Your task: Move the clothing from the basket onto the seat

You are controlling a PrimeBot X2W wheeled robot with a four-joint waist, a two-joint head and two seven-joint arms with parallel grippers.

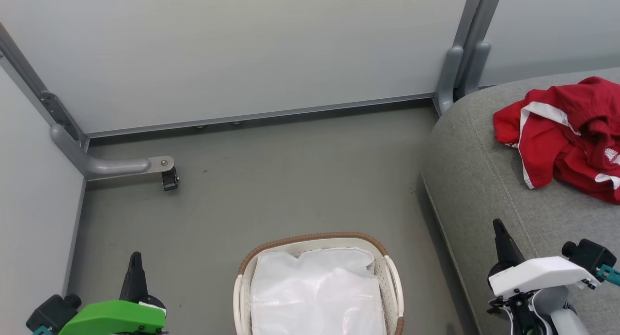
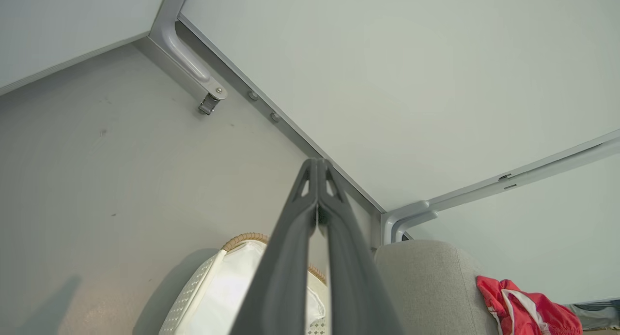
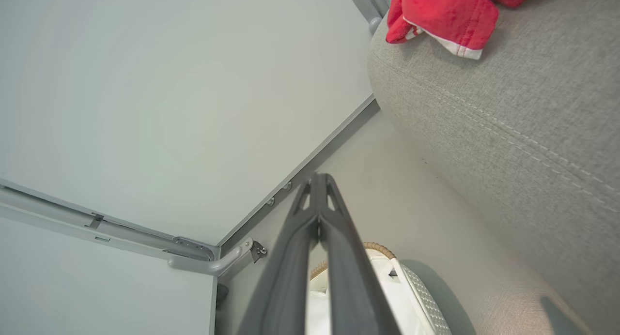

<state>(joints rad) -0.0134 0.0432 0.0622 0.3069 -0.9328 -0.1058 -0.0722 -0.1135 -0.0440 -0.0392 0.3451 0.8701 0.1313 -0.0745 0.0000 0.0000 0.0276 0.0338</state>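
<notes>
DESK: Where to look for the clothing point(image 1: 562, 127)?

FIELD: Up on the seat point(image 1: 484, 190), at the right of the head view. Heaped in a crumpled red mound, white stripes and trim showing, cut off by the picture's right edge. Lying well apart from the basket point(image 1: 315, 237).

DESK: And the basket itself?

FIELD: Standing on the grey floor point(image 1: 271, 180) just beside the seat's rounded edge, cropped by the bottom of the head view. Cream-white, perforated, topped with a brown woven rim. Lined with a rumpled white liner point(image 1: 315, 291) spread across the inside.

DESK: State of the left gripper point(image 2: 317, 166)?

FIELD: Clenched, fingertips pressed together in the left wrist view, grasping nothing. Seen against the floor at the lower left of the head view, left of the basket, under a green housing point(image 1: 116, 318).

DESK: Same for the right gripper point(image 3: 318, 179)?

FIELD: Likewise closed tip to tip on nothing, as seen from the right wrist. Placed at the lower right of the head view under a white housing point(image 1: 537, 273), against the near part of the seat, well short of the clothing.

DESK: Backdrop?

FIELD: Pale wall panels point(image 1: 242, 49) in grey metal framing, with a bracket foot point(image 1: 116, 166) resting on the floor at the left
</notes>
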